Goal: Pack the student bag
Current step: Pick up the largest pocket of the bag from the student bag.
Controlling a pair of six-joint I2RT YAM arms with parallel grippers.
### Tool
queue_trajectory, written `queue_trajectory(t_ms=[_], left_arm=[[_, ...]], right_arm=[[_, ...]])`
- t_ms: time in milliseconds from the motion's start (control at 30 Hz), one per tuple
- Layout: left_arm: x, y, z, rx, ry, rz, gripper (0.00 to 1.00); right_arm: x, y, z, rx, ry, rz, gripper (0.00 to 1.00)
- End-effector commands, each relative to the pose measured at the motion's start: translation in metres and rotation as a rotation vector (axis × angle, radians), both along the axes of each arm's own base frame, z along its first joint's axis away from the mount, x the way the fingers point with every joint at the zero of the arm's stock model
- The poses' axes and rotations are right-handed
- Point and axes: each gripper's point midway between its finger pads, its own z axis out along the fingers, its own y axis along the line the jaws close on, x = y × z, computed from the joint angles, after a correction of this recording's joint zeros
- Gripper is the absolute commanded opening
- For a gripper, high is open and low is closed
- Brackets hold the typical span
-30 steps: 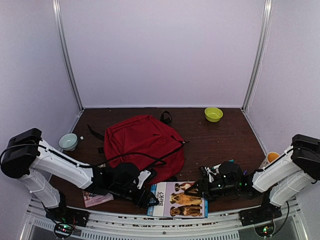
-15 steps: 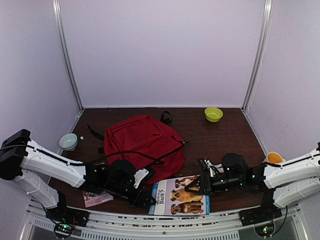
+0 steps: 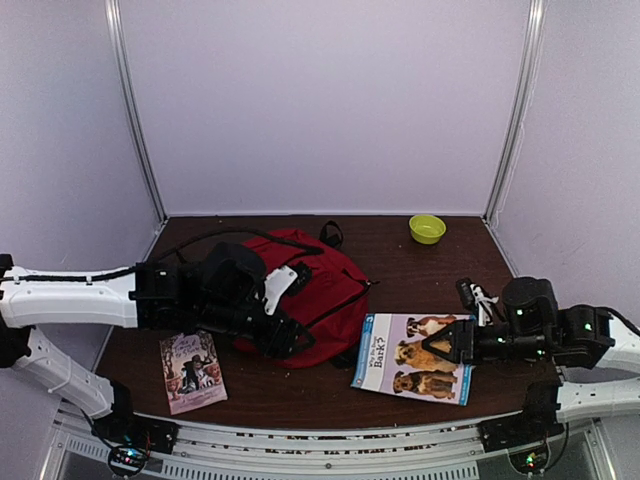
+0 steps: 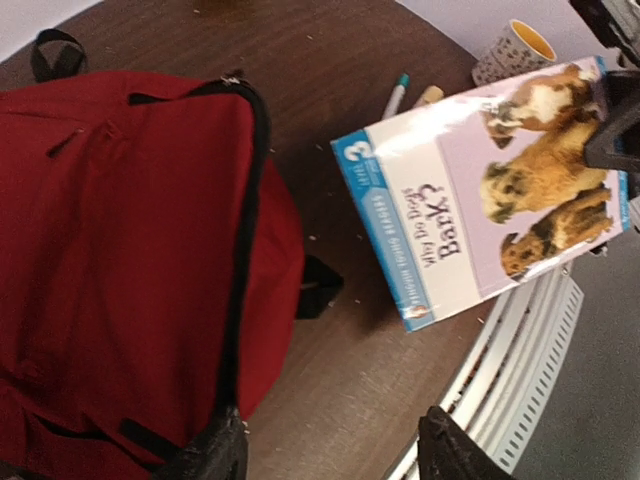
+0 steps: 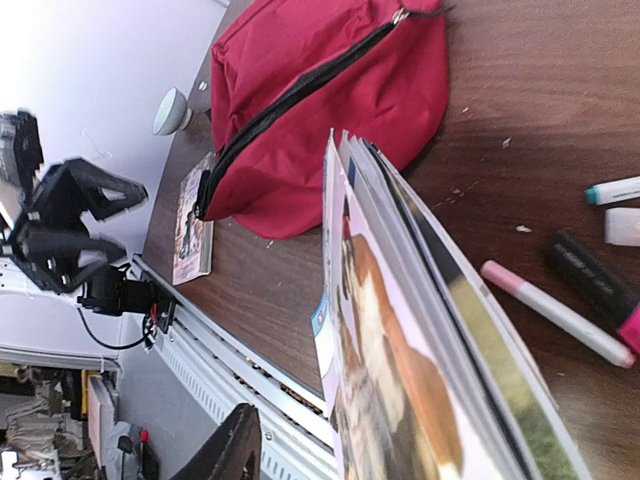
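Right tool (image 3: 451, 343) around dog book (image 3: 408, 360)

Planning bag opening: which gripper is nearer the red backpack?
Left. The left gripper hovers at the front edge of the red backpack; the right gripper, off to its right, holds the dog book.

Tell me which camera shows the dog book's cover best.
Left wrist: the cover of the dog book faces that camera, so the title and three dogs are legible. Top external shows the whole book, smaller, held by the right gripper. Right wrist sees it nearly edge-on, pages fanned, cover foreshortened.
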Motion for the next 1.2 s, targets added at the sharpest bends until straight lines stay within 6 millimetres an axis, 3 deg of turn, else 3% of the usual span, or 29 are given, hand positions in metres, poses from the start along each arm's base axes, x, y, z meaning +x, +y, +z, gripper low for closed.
queue_trajectory(t_ms=[0, 133, 300, 667, 1033, 1167], left_arm=[[0.051, 0.026, 0.004, 0.131, -0.072, 0.091, 0.59], [0.081, 0.015, 0.003, 0.14, -0.083, 0.037, 0.58], [0.081, -0.026, 0.0, 0.133, -0.077, -0.154, 0.56], [0.1, -0.069, -0.021, 0.134, -0.06, -0.237, 0.5], [0.115, -0.07, -0.037, 0.181, -0.062, -0.203, 0.33], [0.119, -0.067, -0.033, 0.174, -0.071, -0.186, 0.26]], right_arm=[[0.011, -0.038, 0.017, -0.109, -0.083, -0.116, 0.0], [0.018, -0.049, 0.035, -0.103, -0.137, -0.172, 0.0], [0.027, -0.06, 0.047, -0.104, -0.18, -0.241, 0.0], [0.03, -0.064, 0.046, -0.101, -0.195, -0.267, 0.0], [0.027, -0.07, 0.043, -0.084, -0.189, -0.282, 0.0], [0.027, -0.07, 0.042, -0.081, -0.188, -0.281, 0.0]])
